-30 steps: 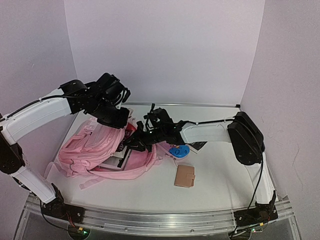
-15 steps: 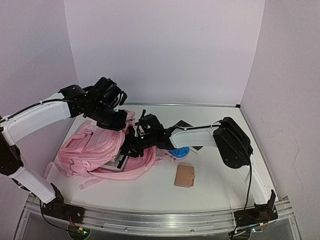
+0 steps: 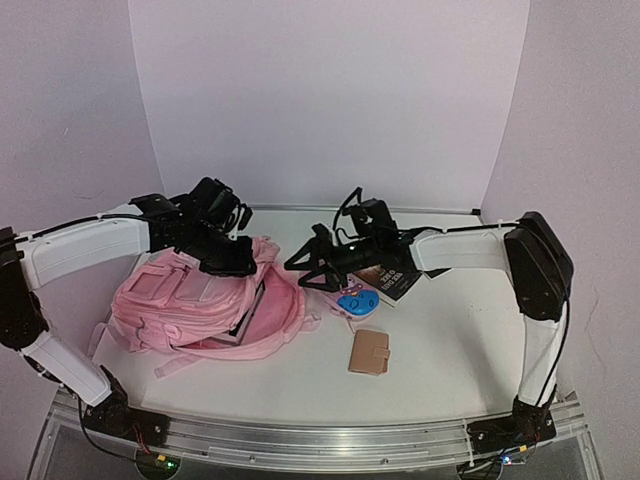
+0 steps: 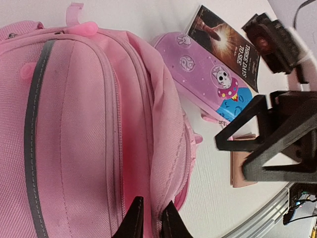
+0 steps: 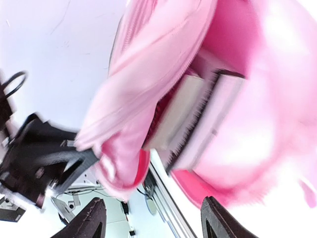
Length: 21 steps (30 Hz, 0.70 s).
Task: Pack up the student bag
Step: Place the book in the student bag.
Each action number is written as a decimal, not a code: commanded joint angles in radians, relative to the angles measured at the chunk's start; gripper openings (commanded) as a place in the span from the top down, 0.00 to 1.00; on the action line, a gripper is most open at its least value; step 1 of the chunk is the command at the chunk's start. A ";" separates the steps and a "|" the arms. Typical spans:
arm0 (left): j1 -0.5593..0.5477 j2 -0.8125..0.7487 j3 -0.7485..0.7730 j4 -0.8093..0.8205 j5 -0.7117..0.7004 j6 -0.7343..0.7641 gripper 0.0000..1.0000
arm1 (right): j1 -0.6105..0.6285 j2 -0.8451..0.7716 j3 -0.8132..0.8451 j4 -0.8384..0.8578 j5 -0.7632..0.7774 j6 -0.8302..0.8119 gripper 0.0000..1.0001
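The student bag (image 3: 190, 300), a big pink backpack, lies on its side at the left with its mouth facing right. A white-paged book (image 3: 245, 320) and one more sit inside the mouth (image 5: 198, 119). My left gripper (image 3: 240, 266) is at the bag's upper rim. In the left wrist view its fingers (image 4: 134, 220) pinch a fold of the pink fabric (image 4: 158, 148) along the zip. My right gripper (image 3: 308, 268) hovers just right of the opening, jaws wide apart and nothing between them (image 5: 153, 220).
A pink and blue pencil case (image 3: 357, 300) lies right of the bag, a brown wallet (image 3: 369, 351) nearer the front, a dark book (image 3: 392, 280) behind the case. White walls close in the back and sides. A metal rail (image 3: 320, 440) runs along the front edge.
My right gripper has backed out of the bag's mouth to the right and opened wide, leaving a book inside. My left gripper has sunk lower with the flap.
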 commanded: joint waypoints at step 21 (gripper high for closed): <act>0.014 0.450 0.501 0.077 0.121 0.182 0.15 | -0.606 -0.214 -0.349 -0.399 0.021 -0.502 0.34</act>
